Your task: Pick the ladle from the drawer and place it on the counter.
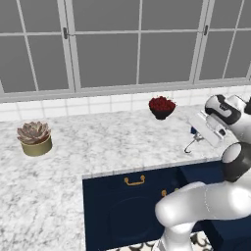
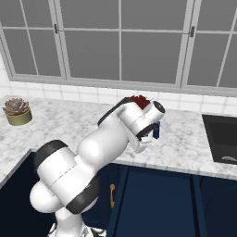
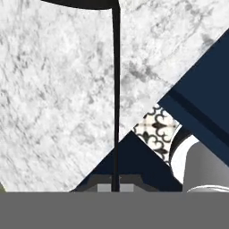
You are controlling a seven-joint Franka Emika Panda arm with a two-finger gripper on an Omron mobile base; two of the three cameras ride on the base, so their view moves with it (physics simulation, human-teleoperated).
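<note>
The dark ladle (image 3: 116, 89) is held over the marble counter (image 3: 53, 112). Its long thin handle runs up from between my fingertips to the curved end at the top edge of the hand view. My gripper (image 3: 115, 186) is shut on the handle. In the left base view the hand (image 1: 206, 128) hangs above the counter (image 1: 108, 142) near its front edge. The ladle's hooked end (image 1: 189, 146) dangles below the hand. The open navy drawer (image 1: 201, 172) lies just below and in front of it.
A small blue can (image 1: 193, 130) stands right behind the hand. A dark bowl of red fruit (image 1: 162, 107) sits near the backsplash, and a potted succulent (image 1: 34, 138) stands far left. A sink (image 2: 222, 134) lies to the right. The navy front with a gold handle (image 1: 135, 180) is shut.
</note>
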